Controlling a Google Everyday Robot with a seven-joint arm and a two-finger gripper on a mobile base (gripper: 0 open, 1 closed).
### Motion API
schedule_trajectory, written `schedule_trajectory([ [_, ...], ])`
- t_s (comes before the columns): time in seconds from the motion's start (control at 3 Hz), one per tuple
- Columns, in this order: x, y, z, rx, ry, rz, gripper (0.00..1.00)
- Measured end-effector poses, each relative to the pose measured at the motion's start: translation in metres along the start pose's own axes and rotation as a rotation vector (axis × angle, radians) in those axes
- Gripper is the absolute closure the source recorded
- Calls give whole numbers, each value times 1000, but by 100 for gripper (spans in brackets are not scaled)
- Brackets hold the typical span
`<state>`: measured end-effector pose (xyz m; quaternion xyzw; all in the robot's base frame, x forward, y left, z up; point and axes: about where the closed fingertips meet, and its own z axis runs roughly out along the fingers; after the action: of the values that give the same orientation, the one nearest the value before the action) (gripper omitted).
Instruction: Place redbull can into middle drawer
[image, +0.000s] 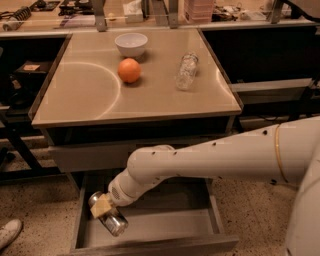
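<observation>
The redbull can is a slim dark silvery can, tilted, at the left end of the open middle drawer. My gripper is above the drawer's left part, its pale fingers closed around the can's upper half. I cannot tell if the can's lower end touches the drawer's flat grey bottom. My white arm reaches in from the right, across the drawer opening.
On the tan tabletop above are an orange, a white bowl and a clear plastic bottle lying down. A shut grey drawer front sits above the open drawer. A shoe is at the lower left floor.
</observation>
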<state>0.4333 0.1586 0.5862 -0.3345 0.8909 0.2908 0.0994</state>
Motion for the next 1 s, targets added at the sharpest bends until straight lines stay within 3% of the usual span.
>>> schedule_trajectory([
  [0.33,19,-27,41,-17,11,62,100],
  [0.67,19,-27,41,-18,11,63,100],
  [1.0,24,-54,54,-13,-29,104,100],
])
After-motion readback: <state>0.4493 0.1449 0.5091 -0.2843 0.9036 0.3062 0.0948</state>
